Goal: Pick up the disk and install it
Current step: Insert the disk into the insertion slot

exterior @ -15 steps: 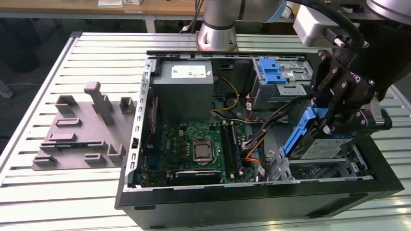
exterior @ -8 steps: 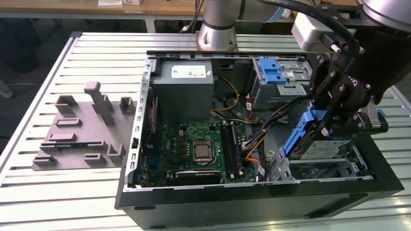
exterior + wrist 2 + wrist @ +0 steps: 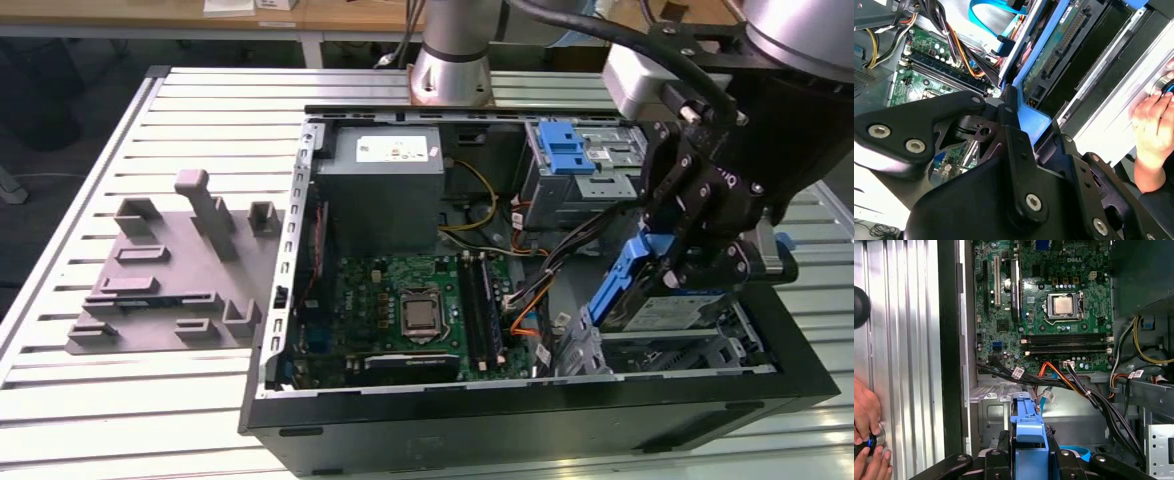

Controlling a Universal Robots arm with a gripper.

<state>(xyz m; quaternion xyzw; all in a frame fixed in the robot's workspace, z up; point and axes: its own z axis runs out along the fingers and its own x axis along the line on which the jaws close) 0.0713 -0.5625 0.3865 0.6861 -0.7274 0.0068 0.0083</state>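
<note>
One claw [image 3: 683, 262] grips one disk [image 3: 657, 300] by its blue carrier, tilted over the drive bay in the open computer case [image 3: 534, 415] near the table [image 3: 80, 400] edge. One person's hand [image 3: 1154, 120] rests on the table.

in the first wrist view my fingers [image 3: 1004, 450] close on the blue carrier of the disk [image 3: 1028, 432], just above the open computer case [image 3: 949, 340]; the green motherboard [image 3: 1044, 300] lies beyond, cables [image 3: 1089, 390] between; a person's hand [image 3: 866, 425] rests on the slatted table [image 3: 904, 340]
</note>
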